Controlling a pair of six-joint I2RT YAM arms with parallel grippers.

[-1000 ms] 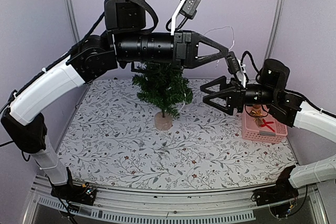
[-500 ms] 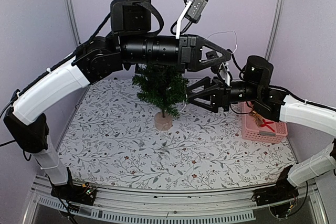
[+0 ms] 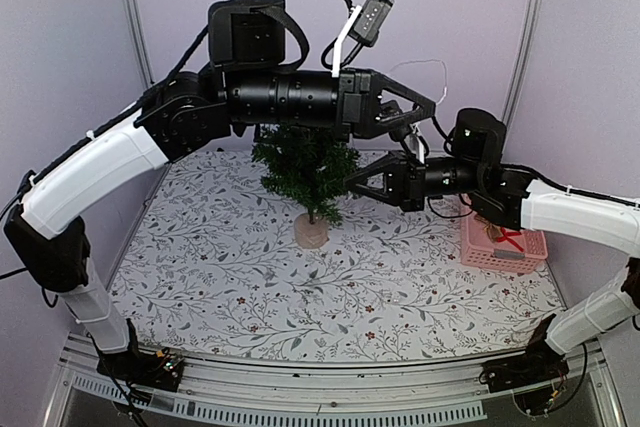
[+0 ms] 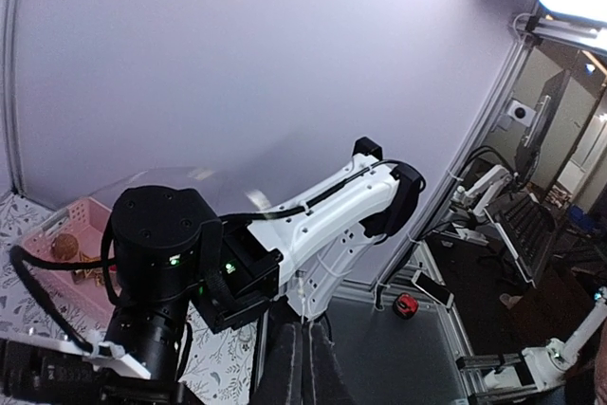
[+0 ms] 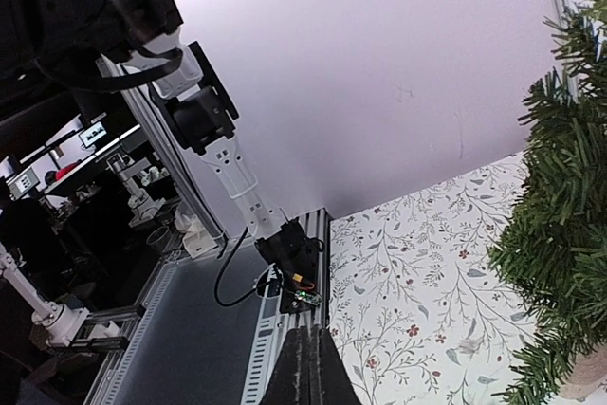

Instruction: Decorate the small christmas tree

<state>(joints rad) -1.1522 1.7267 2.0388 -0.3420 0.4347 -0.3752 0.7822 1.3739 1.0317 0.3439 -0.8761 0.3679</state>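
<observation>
The small christmas tree [image 3: 305,165] stands upright on its round wood base [image 3: 311,232] at the back middle of the floral table; it also fills the right edge of the right wrist view [image 5: 560,225]. My left gripper [image 3: 435,104] reaches out high above and to the right of the tree, shut on a thin white string [image 3: 432,63]. In the left wrist view that string [image 4: 303,298] rises from between the closed left gripper [image 4: 303,329]. My right gripper [image 3: 352,180] points left, just right of the tree's branches, shut [image 5: 306,334] with nothing visible between its fingers.
A pink basket [image 3: 530,247] with small ornaments sits at the table's right edge, under the right forearm; it also shows in the left wrist view [image 4: 81,206]. The left arm crosses above the tree top. Purple walls close the back and sides.
My right gripper has moved left toward the tree and gone from wide open to shut. The left gripper has shifted slightly, still shut on the string.
</observation>
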